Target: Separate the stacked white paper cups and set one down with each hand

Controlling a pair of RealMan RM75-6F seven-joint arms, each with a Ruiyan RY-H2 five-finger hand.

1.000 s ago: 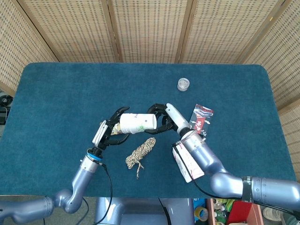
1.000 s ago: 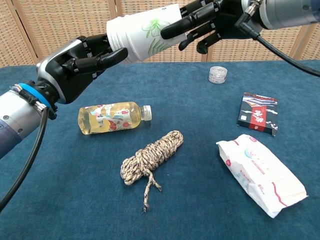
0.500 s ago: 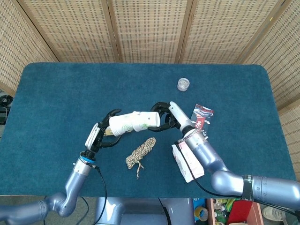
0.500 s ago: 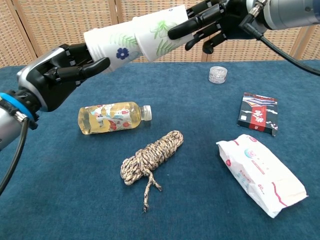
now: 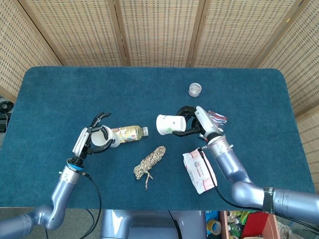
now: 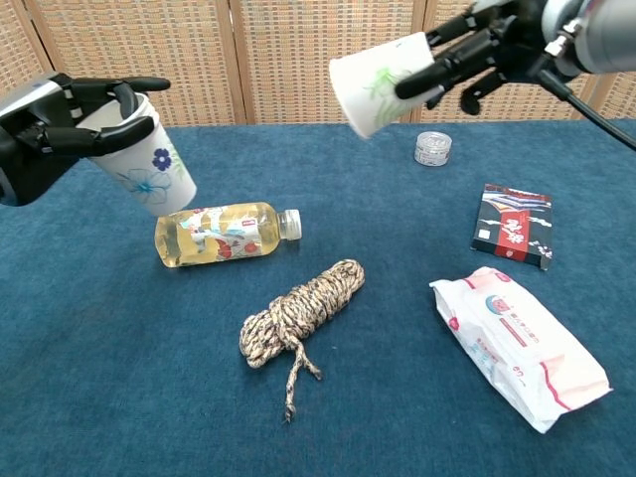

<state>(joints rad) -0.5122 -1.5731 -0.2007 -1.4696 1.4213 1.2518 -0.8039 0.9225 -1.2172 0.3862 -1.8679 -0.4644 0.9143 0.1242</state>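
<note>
Cups: two white paper cups, now fully apart; half a second ago they were still nested and bridging both hands.
Left cup (image 6: 149, 169): sitting in the left robot hand (image 6: 60, 124), fingers wrapping around its rim, mouth tilting up; hanging in the air over the base end of the bottle (image 6: 227, 233).
Right cup (image 6: 383, 81): being gripped by the right robot hand (image 6: 477, 55), lying on its side, mouth pointing toward the robot's left, hanging well above the counter (image 6: 99, 378).
Change: hands are pulling apart, left one swinging out to its own side, right one drawing back toward the dark packet (image 6: 515, 225).
Meaning: separation looks done; what is remaining is the set-down, one cup per hand. Right cup is probably needing to be turned upright first.
Cup print: blue flower showing on the left cup, green leaf sprigs on the right; no words readable.
Bottle label: colourful, lettering too small to make out.
Wipes pack (image 6: 517, 343): pale blue round logo and small print, not legible.
Dark packet: red-and-white graphic, text unreadable.
Also lying about: rope coil (image 6: 298, 310), small jar (image 6: 432, 148).
</note>
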